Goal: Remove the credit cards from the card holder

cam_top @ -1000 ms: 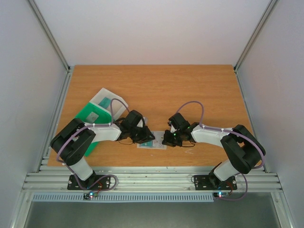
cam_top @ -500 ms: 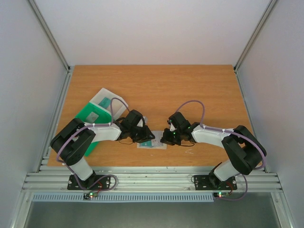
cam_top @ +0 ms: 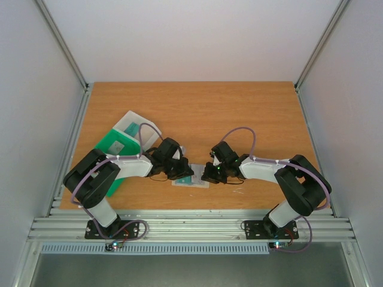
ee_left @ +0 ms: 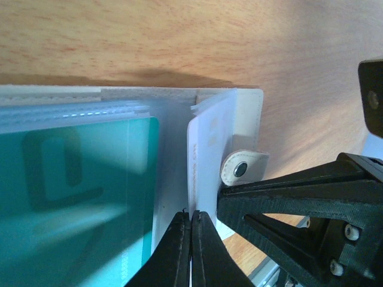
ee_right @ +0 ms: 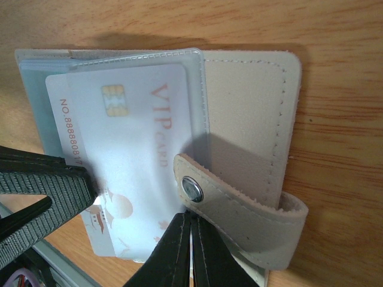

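The card holder (cam_top: 191,182) lies open on the table between both grippers. In the right wrist view it is a pale panel (ee_right: 245,113) with a snap tab (ee_right: 239,209) and a clear sleeve. A pale grey "VIP" card (ee_right: 125,149) sticks part-way out of that sleeve. A teal card (ee_left: 72,197) sits in the other sleeve. My left gripper (ee_left: 191,236) is shut on the pale card's edge (ee_left: 200,155); it also shows in the top view (cam_top: 181,173). My right gripper (ee_right: 191,239) is shut on the holder's edge under the tab; it also shows in the top view (cam_top: 211,175).
A green compartmented tray (cam_top: 112,146) and a clear plastic box (cam_top: 133,123) lie at the left, behind my left arm. The table's front edge and aluminium rails (cam_top: 191,226) run just below the holder. The two grippers are nearly touching.
My right gripper has edged slightly left toward the holder. The left gripper and the holder have barely moved.
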`<state>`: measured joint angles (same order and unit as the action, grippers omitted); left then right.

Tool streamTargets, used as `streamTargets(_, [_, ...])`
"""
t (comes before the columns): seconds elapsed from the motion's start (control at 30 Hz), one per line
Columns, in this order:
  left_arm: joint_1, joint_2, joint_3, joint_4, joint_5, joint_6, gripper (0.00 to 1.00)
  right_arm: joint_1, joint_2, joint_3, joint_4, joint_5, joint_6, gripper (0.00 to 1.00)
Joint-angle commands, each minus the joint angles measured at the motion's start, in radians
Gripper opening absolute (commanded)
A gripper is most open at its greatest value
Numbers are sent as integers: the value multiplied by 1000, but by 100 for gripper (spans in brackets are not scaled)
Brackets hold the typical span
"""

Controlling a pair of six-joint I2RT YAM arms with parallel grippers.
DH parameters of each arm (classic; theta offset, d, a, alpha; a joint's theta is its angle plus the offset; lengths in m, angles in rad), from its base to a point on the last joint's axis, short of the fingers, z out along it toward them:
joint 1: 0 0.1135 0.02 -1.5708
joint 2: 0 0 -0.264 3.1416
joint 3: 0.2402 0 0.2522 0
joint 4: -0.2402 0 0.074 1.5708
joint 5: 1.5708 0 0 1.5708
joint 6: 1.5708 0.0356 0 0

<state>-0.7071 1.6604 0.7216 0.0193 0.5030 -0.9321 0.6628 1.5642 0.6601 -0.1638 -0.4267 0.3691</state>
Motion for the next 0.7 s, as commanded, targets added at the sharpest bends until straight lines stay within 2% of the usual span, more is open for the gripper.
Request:
streamTargets(0.0, [-6,4,-8,55,15,3,0,7,12,-13,-3,22,12,4])
streamTargets(0.47, [14,-68,-44,-14,-52,2,0,8,14,-23,-12,46,8,4])
streamTargets(0.57, [33,-92,-42,-92,-70,12,0,7,12,-25,-14,51,5,4])
streamTargets(0.67, [50,-128,-58,-103,-83,16,0,8,13,-21,-21,54,1,3])
